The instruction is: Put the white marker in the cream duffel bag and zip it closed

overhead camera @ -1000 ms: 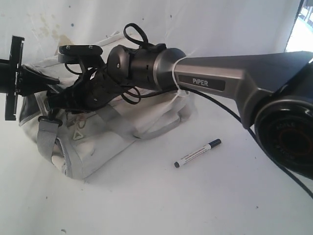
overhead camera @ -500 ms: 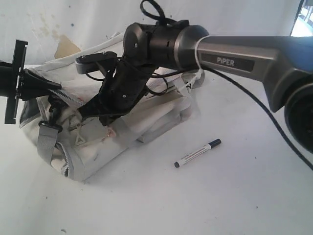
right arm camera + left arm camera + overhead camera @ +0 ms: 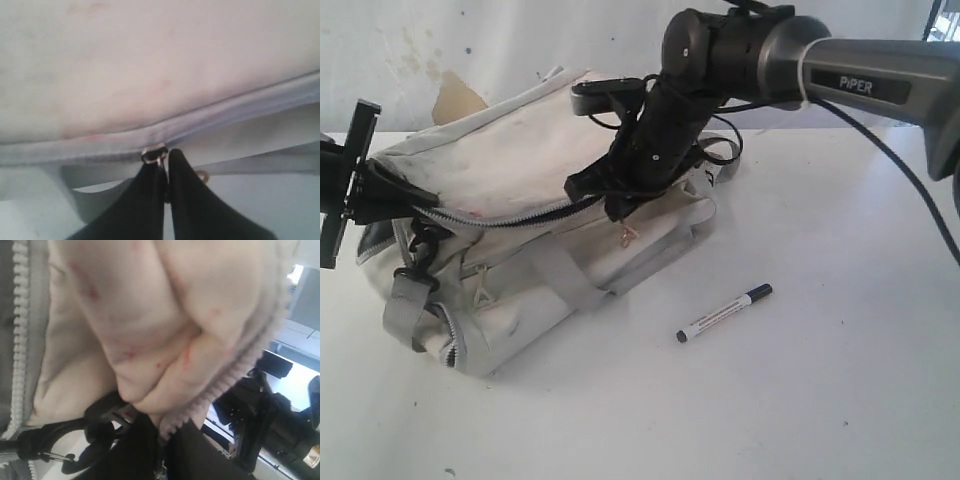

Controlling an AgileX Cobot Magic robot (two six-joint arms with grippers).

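R gripper [image 3: 165, 158] moved right along bag [image 3: 510, 160], pinching zip pull [image 3: 153, 153].

Stained cream duffel bag [image 3: 150, 315] w/ zip [image 3: 20, 330]

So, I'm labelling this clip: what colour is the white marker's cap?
Dark, near black, on the white marker; the exterior view shows it best.

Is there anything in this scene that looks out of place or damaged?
The cream duffel bag shows reddish stains on its fabric and lies slumped. The white marker lies on the table, apart from the bag, while the right hand pinches the zipper pull.
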